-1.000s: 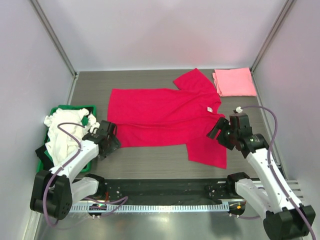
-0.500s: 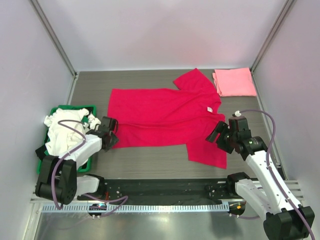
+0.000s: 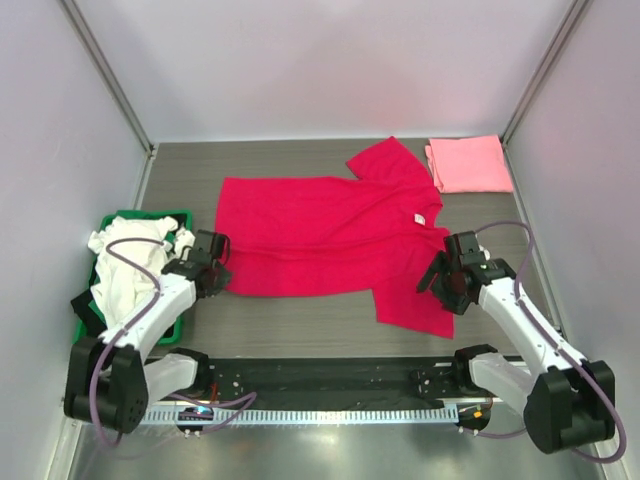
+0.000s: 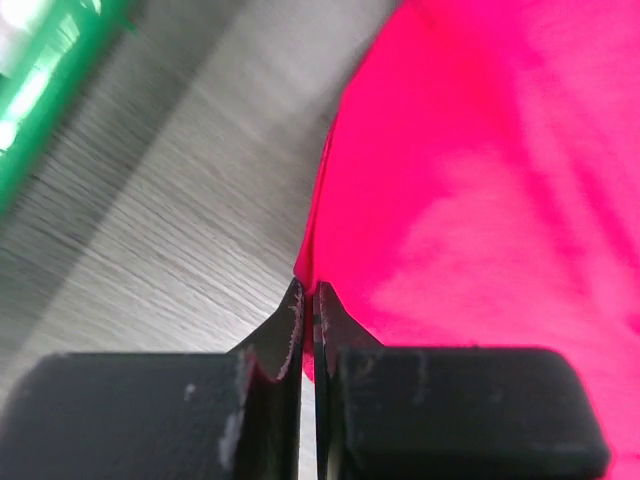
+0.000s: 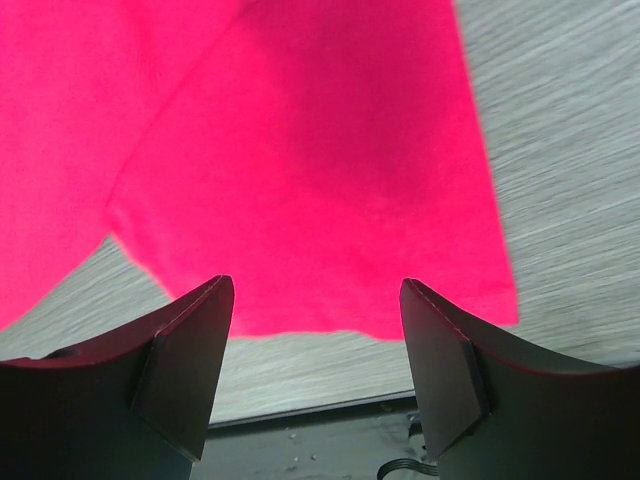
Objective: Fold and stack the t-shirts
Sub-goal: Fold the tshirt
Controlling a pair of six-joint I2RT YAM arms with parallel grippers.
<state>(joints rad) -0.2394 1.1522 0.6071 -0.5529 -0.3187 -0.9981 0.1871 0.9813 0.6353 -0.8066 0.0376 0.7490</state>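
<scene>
I look down on a grey tabletop (image 3: pixel 300 315) with thin lines like wood grain. Pale walls (image 3: pixel 330 60) close it in on three sides, and a metal post (image 3: pixel 105 75) stands in each far corner.

The red shirt (image 3: pixel 330 235) lies flat and spread out in the middle of the tabletop. Its neck, with a small white tag (image 3: pixel 421 217), is at its right end. One sleeve points to the far wall and the other points back to the arms.

The pink shirt (image 3: pixel 468 163) is folded and lies just right of the red shirt's far sleeve. I cannot tell if the two touch. Left of the red shirt sits a green crate (image 3: pixel 150 216), and the white shirt (image 3: pixel 125 265) is heaped in it and hangs over its rim. On the near side of the red shirt runs a black rail (image 3: pixel 330 378) where the arms are bolted.

The left gripper (image 4: pixel 307 300) is at the red shirt's near left corner. Its jaws are pinched tight on the edge of the cloth. The right gripper (image 5: pixel 315 287) hangs over the red shirt's near sleeve. Its jaws stand wide with nothing in them, and the sleeve lies flat below.
</scene>
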